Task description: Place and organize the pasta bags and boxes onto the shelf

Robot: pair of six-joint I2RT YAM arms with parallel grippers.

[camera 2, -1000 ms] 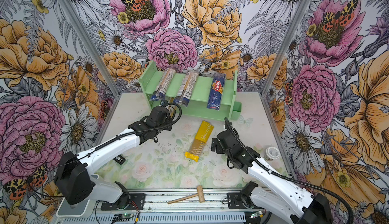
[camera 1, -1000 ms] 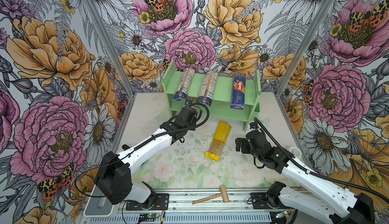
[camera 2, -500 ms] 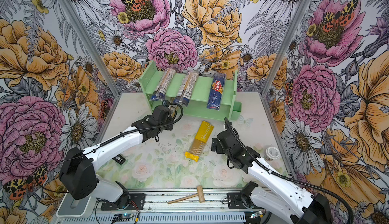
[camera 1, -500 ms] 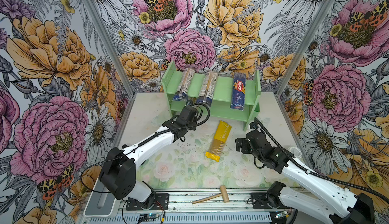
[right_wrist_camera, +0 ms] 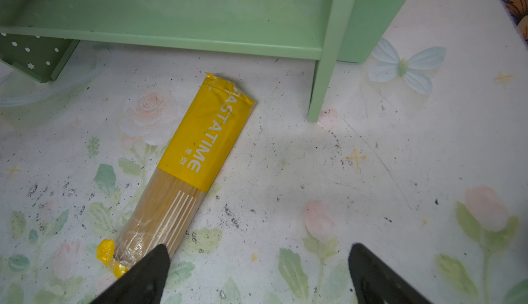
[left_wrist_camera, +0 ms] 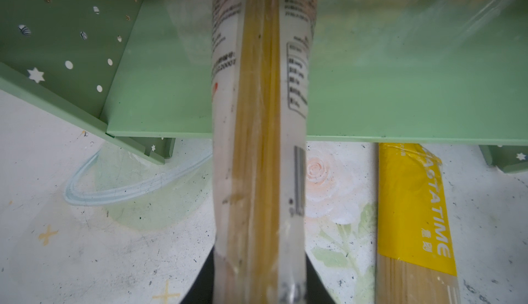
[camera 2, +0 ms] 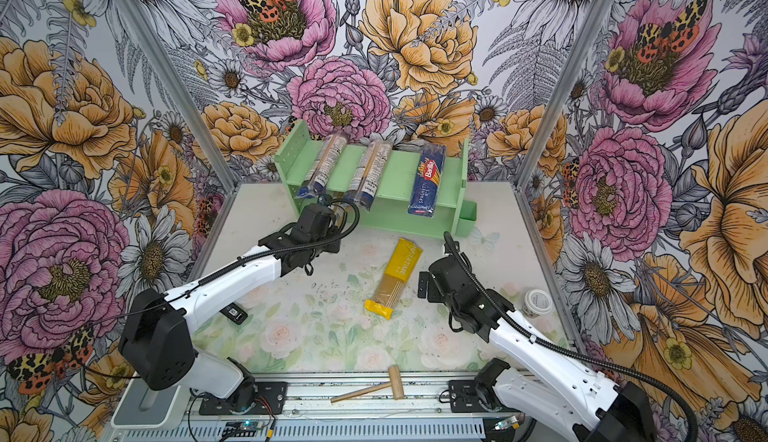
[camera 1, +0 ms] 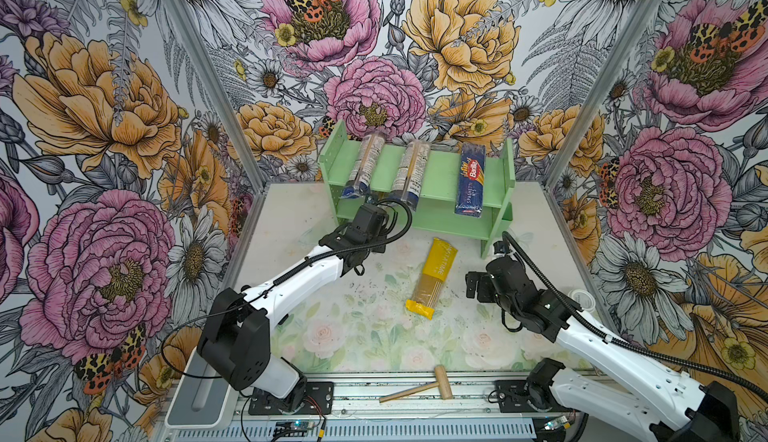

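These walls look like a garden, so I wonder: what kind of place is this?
Probably a robot practice booth, not a kitchen. A left arm and right arm are mounted on a metal rail, flowery walls box in one small table, and a green shelf holds pasta packs.

Left gripper [left_wrist_camera: 258,285] clamped tight, arm reaching forward; right gripper [right_wrist_camera: 258,249] spread wide, hovering low.

Glossy plastic yellow bag [camera 1: 439,262]; shiny painted shelf [camera 1: 441,172].
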